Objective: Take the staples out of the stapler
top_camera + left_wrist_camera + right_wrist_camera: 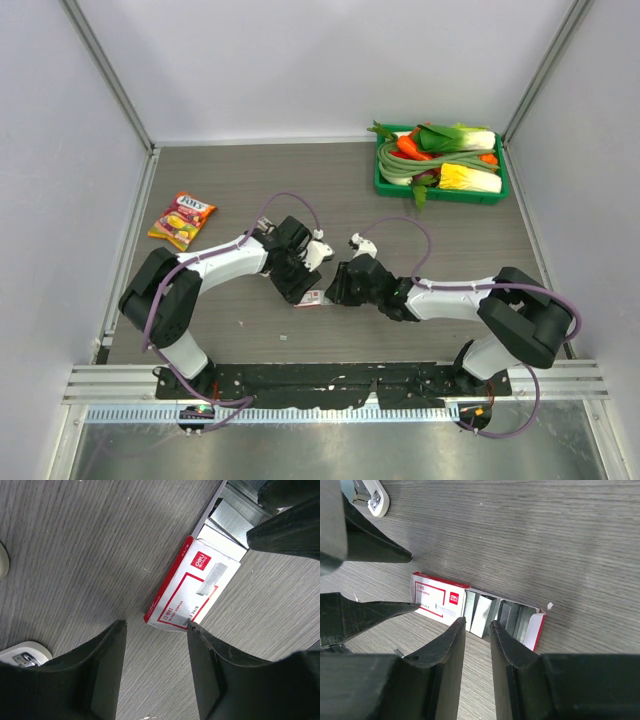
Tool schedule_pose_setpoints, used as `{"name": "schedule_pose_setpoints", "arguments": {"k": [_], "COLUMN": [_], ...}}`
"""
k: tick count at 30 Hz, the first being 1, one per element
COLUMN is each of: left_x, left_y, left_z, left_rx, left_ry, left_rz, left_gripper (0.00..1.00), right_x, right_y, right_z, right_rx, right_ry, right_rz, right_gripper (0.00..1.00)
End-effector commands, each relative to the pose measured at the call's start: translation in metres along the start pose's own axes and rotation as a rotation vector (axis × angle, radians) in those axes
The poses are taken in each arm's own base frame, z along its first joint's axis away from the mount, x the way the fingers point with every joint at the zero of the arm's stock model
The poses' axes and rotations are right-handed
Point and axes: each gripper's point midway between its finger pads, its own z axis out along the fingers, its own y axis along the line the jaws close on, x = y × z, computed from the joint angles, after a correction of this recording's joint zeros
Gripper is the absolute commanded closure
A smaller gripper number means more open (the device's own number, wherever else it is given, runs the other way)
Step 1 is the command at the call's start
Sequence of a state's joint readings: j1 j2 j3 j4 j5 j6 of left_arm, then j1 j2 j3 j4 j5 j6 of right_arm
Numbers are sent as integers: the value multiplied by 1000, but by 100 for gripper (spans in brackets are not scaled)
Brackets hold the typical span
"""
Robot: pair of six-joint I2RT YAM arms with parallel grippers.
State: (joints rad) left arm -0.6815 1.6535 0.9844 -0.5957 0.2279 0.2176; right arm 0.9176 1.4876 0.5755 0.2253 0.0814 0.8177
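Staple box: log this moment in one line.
staple box slid open | left gripper open at its corner | right gripper narrow over it, grip unclear | stapler lying apart

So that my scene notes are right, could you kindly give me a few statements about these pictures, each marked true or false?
1. The staple box has its drawer slid out, showing staples. True.
2. The right claw holds the stapler. False: the stapler lies on the table beside the left claw.
3. The left claw is at the box's sleeve end. True.
4. The green tray is empty. False: it holds vegetables.
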Motion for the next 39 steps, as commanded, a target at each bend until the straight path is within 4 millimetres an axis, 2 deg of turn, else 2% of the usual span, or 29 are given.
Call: {"name": "schedule_pose_setpoints", "arguments": {"k": [1, 6, 9, 14, 21, 39], "left_x": [-5, -5, -5, -5, -6, -6], "left_y": [-1, -2, -1, 0, -1, -2], "left_z": [-2, -1, -2, -2, -4, -5], "left_rx": [2, 4, -2, -5, -1, 5], "left_ry": [-28, -25, -24, -22, -28, -28], "left_rz": [12, 10, 13, 13, 15, 12], "left_gripper": [45, 45, 45, 45, 45, 45], "right_x": [-14, -19, -26, -27, -22, -19], "right_y": [21, 25, 27, 21, 10, 3], "right_z": [2, -4, -15, -22, -12, -3], "right_rx": [-57, -86, -111, -107, -33, -1], "right_ry": [-31, -62, -109, -139, -106, -74], "right_rz": [-13, -21, -13, 5, 26, 45], "right_gripper": [68, 68, 67, 67, 66, 66]}}
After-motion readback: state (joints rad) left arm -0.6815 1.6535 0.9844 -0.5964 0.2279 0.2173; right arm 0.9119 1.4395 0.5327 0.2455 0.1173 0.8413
